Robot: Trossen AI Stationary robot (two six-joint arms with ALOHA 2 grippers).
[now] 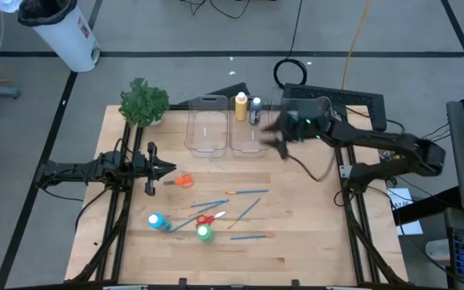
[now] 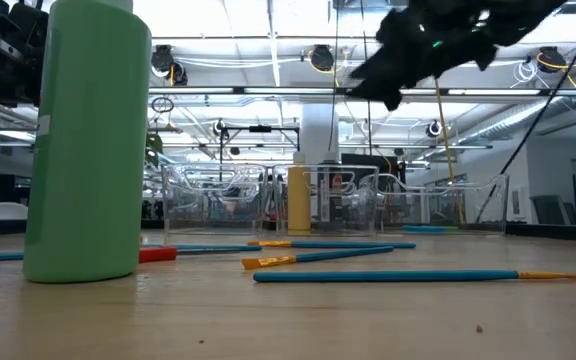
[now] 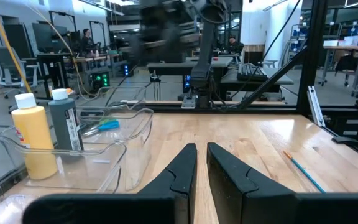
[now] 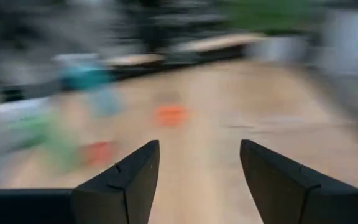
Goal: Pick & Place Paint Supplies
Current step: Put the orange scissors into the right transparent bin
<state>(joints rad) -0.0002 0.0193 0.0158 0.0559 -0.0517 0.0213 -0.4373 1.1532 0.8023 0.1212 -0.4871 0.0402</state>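
Note:
Several blue paintbrushes (image 1: 236, 192) lie on the wooden table's middle. With them are an upright blue bottle (image 1: 157, 221), an upright green bottle (image 1: 205, 233), red scissors (image 1: 204, 219) and orange scissors (image 1: 184, 181). A yellow bottle (image 3: 36, 140) and a dark bottle (image 3: 64, 127) stand at the far end of the middle clear bin, with blue scissors (image 3: 107, 126) lying in the bin to its right. My right gripper (image 4: 197, 146) hangs open and holds nothing, raised above the middle bin's right side (image 1: 279, 138). My left gripper (image 3: 201, 149) waits shut at the table's left, just beside the orange scissors.
A third clear bin (image 1: 206, 125) stands left of the other two. A leafy plant (image 1: 143, 101) sits at the far left corner. Bare wood lies along the table's right side and near edge. A keyboard (image 1: 337, 98) rests beyond the far right corner.

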